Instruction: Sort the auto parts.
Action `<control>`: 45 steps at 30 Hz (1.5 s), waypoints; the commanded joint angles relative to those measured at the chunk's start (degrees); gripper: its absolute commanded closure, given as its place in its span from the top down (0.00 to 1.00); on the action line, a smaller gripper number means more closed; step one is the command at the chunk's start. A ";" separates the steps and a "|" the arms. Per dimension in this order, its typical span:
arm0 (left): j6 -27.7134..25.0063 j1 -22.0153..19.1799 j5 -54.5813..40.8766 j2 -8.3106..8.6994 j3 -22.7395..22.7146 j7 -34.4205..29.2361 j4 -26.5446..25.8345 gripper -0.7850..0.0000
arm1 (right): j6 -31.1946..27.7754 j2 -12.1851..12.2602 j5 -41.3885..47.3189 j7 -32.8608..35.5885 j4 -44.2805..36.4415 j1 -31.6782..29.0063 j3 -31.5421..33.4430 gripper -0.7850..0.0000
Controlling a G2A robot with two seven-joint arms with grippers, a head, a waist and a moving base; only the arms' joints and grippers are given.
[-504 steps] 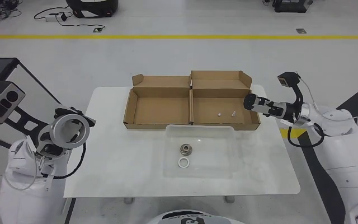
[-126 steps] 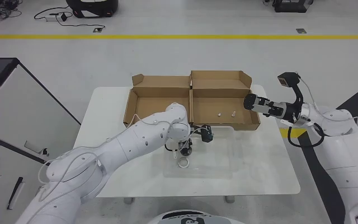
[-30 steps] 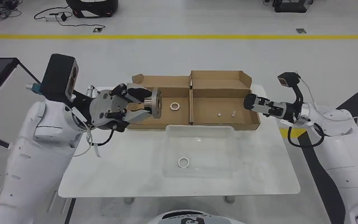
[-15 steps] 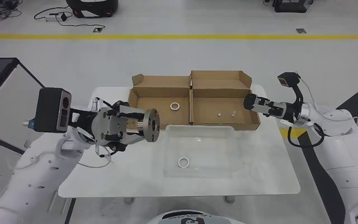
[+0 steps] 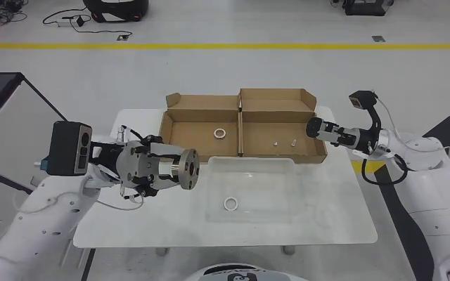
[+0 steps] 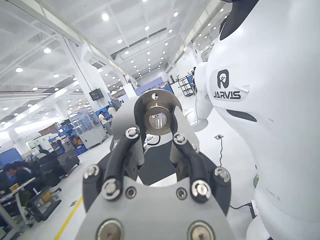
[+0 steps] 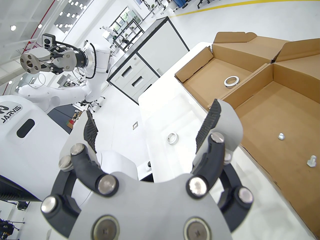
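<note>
You have the metal flange hub (image 5: 188,168) clamped in the left jaws, at the end of the left arm (image 5: 63,204). The jaws close narrowly on the hub's neck from both sides. The round flange face sits just beyond the jaw tips. In the left wrist view the hub (image 6: 156,116) sits squarely between the two jaws, and you look straight through its brass-coloured bore. In the top view the part hangs above the left part of the bench (image 5: 140,211). There it is just beside the left far corner of the clear plastic tray (image 5: 281,211) and in front of the left cardboard box (image 5: 163,137). The right wrist view shows it lifted well off the bench.

Your right jaws stand wide apart and hold nothing. They hover at the right end of the right cardboard box (image 5: 318,137), touching neither box nor parts.

A white ring (image 5: 220,132) lies on the floor of the left box. Two small silver parts (image 5: 276,143) (image 5: 293,141) lie near each other in the right box. A second white ring (image 5: 230,204) lies alone in the tray, well apart from both sets of jaws.
</note>
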 commanded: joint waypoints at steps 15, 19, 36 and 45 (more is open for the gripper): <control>0.00 0.00 -0.01 0.00 0.00 0.00 0.00 0.00 | 0.00 0.00 0.00 0.00 0.00 0.00 0.00 1.00; 0.00 0.00 -0.01 0.00 0.00 0.00 0.00 0.00 | 0.00 0.00 0.00 0.00 0.00 0.00 0.00 1.00; 0.13 0.42 -1.13 -0.19 0.24 -1.42 -0.91 0.00 | 0.00 0.00 0.00 0.00 0.00 0.00 0.00 1.00; 0.42 1.11 -12.04 -1.77 -0.08 0.39 -2.22 0.00 | 0.00 0.00 0.00 0.00 0.00 0.00 0.00 1.00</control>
